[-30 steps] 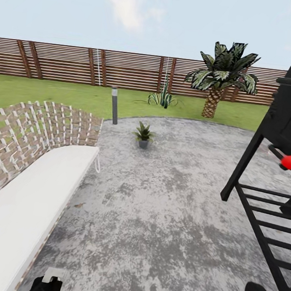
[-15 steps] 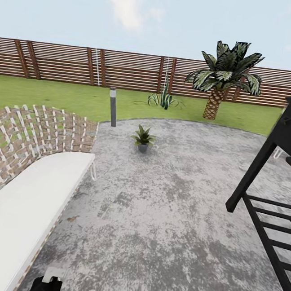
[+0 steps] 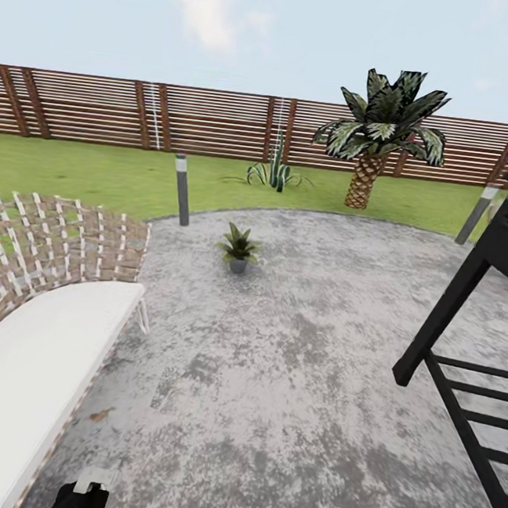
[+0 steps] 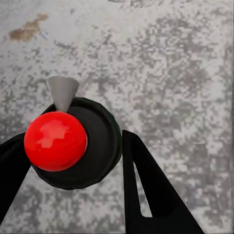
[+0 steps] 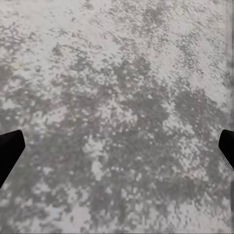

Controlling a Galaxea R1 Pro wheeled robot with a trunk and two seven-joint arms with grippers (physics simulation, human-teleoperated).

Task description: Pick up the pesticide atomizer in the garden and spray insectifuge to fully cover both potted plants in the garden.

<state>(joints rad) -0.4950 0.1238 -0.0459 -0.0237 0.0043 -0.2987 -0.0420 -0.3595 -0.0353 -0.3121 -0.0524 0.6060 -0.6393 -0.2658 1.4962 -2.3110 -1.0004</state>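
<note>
Left gripper (image 4: 73, 165) clamped on the pesticide atomizer (image 4: 78, 146), dark round bottle with red top and grey nozzle, between the black fingers (image 4: 151, 190) above the grey patio (image 3: 286, 384). Right gripper (image 5: 117, 146) spread wide, nothing in it, over the patio. One potted plant (image 3: 239, 247) sits on the patio near the grass edge, bollard light (image 3: 182, 189) just beside, fence (image 3: 104, 111) behind.

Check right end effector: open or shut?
Open. In the right wrist view its two dark fingertips sit at opposite edges, with bare grey patio between.
</note>
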